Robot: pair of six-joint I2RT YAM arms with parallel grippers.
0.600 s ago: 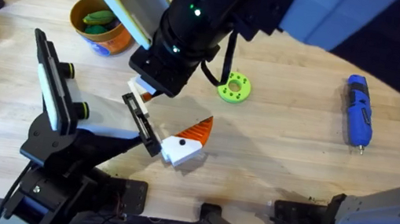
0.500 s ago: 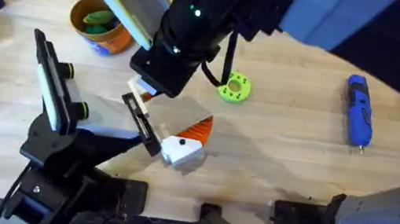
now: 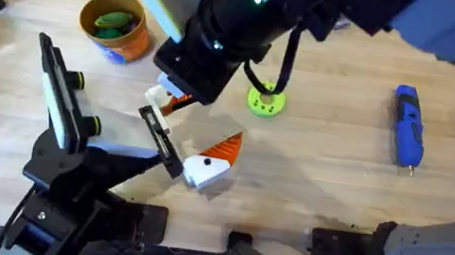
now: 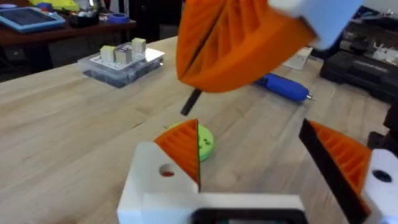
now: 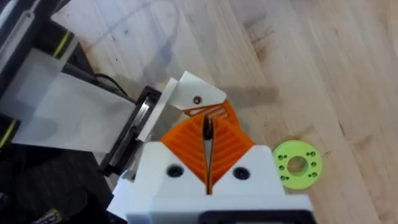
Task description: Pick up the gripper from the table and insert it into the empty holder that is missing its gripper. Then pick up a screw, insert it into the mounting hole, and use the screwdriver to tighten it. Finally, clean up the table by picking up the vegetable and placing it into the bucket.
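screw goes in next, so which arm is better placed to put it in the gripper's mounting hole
Right. The right gripper is shut on a thin dark screw and hangs close over the gripper, whose mounting hole faces up. The left gripper is open, holding nothing.

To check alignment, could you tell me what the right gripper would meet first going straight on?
Most likely the gripper, at its white block near the hole; the right gripper, holding a screw, points there, though depth is unclear.
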